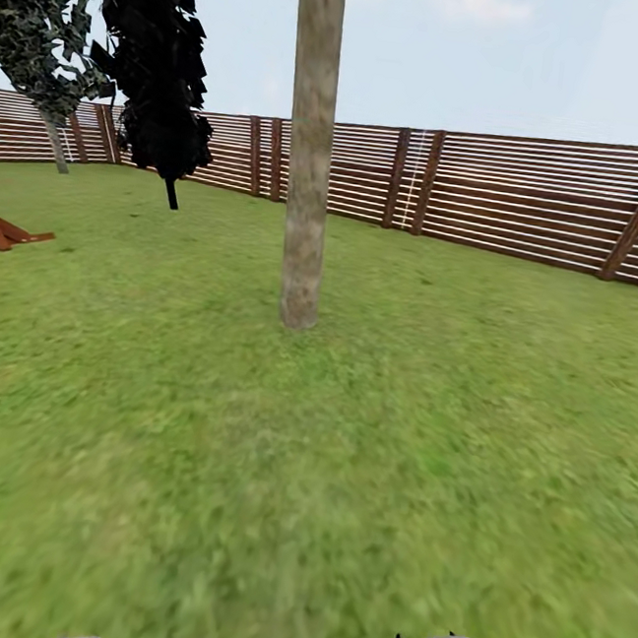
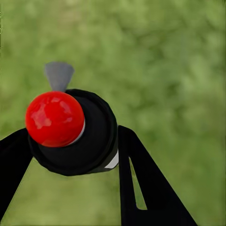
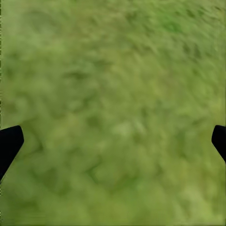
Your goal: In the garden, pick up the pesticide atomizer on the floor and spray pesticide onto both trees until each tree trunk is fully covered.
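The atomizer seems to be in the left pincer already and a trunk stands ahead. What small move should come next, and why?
Probably roll closer to the tree trunk before spraying. The left pincer is shut on the pesticide atomizer, its red cap facing the wrist camera with only lawn behind it, and a wide stretch of grass separates the robot from the trunk. The right pincer is open, holding nothing.

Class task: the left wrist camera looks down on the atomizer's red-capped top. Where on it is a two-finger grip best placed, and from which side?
Grip the pesticide atomizer on its round dark body below the red button, one finger on each opposite side, as the left gripper does now. The cylinder offers parallel contact there, and the button and grey nozzle stay free, probably easing spraying.
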`<state>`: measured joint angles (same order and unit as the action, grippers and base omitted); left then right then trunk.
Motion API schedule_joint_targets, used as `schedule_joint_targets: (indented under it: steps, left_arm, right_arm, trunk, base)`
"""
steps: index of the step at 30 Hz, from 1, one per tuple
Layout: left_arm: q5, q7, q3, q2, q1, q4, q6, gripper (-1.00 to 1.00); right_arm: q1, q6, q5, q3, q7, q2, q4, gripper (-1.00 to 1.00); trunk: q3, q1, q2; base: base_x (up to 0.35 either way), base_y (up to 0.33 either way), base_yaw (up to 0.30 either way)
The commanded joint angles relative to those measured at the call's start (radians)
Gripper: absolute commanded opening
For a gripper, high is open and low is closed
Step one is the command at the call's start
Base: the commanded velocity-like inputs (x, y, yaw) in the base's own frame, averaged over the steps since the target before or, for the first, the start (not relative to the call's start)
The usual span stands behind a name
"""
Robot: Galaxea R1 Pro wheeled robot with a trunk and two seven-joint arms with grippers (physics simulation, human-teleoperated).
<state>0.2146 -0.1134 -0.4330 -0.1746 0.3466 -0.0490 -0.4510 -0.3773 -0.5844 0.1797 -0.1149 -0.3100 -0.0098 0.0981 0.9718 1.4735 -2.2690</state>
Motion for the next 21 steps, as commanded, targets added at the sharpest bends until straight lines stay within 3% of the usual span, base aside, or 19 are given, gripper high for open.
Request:
schedule_joint_targets:
  steps: [1,7,21]
  left_arm:
    - [0.0,0.0,0.0,0.001,0.0,0.0,0.0,-1.0]
    - [0.0,0.001,0.0,0.001,0.0,0.0,0.0,-1.0]
    - [0.0,0.001,-0.001,0.001,0.0,0.0,0.0,-1.0]
  right_arm:
    - [0.0,0.0,0.0,0.0,0.0,0.001,-0.005,1.0]
    - [0.0,0.001,0.0,0.0,0.001,0.002,-0.009,1.0]
    - [0.0,0.001,0.0,0.0,0.003,-0.003,-0.01,1.0]
  trunk:
    - [0.0,0.0,0.0]
    - [0.003,0.0,0.0]
    - [0.004,0.0,0.0]
  base:
    - [0.336,0.0,0.22]
    - [0.336,0.0,0.194]
    - [0.337,0.0,0.01]
